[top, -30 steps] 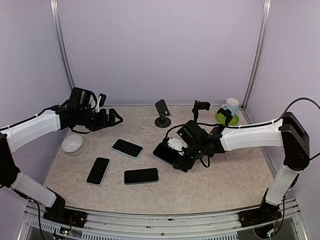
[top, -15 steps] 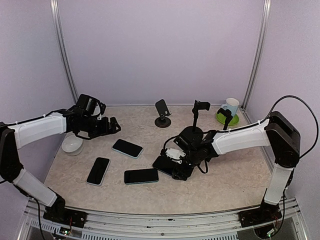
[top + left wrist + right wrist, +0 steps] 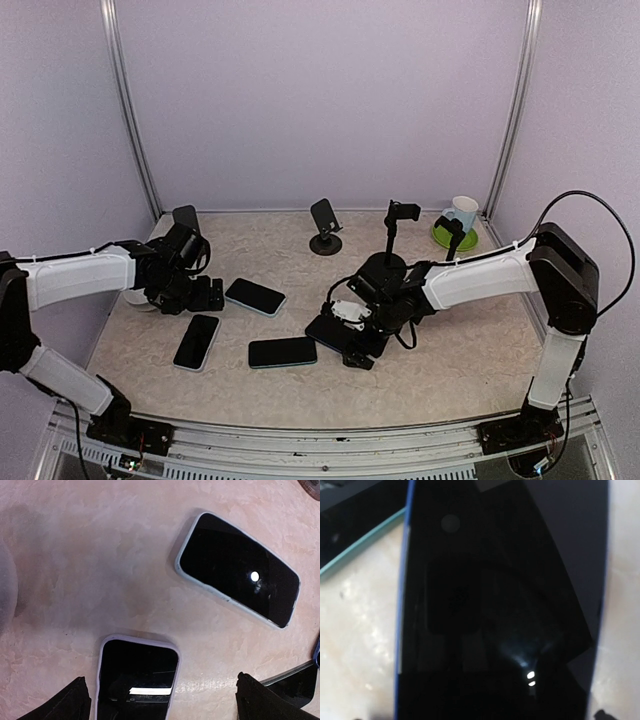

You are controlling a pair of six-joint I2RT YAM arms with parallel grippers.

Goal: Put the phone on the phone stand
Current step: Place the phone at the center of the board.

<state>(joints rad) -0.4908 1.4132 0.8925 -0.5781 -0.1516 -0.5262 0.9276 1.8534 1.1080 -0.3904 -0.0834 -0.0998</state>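
Left gripper (image 3: 207, 296): I am hanging it low over the left half of the tabletop. My fingers (image 3: 65, 705) are spread wide and released, gripping nothing. A second ago it was sitting higher and nearer the far left corner, and it has been dropping toward the near edge since.

Right gripper (image 3: 356, 340): I am holding it down at the middle of the tabletop, right over the black slab phone with the blue rim (image 3: 322, 327). A second ago I was carrying that phone tilted up off the surface, and half a second ago it was already low. Its glass is filling my wrist view and hiding my fingertips, but I have let go of it.

Task phone: it is sitting low at mid-table, just beside the right end of the teal-cased black phone (image 3: 283, 351) and well apart from the stand.

Black phone stand with round foot (image 3: 324, 230): it is standing near the middle of the far edge, unmoved.

Under my left wrist: the lilac-cased black phone (image 3: 137, 677) is lying between my open fingers. The pale-cased black phone (image 3: 237, 577) is lying beyond it. Both are staying where they were.

White mug on green saucer (image 3: 461, 212): it is resting in the far right corner, unchanged.
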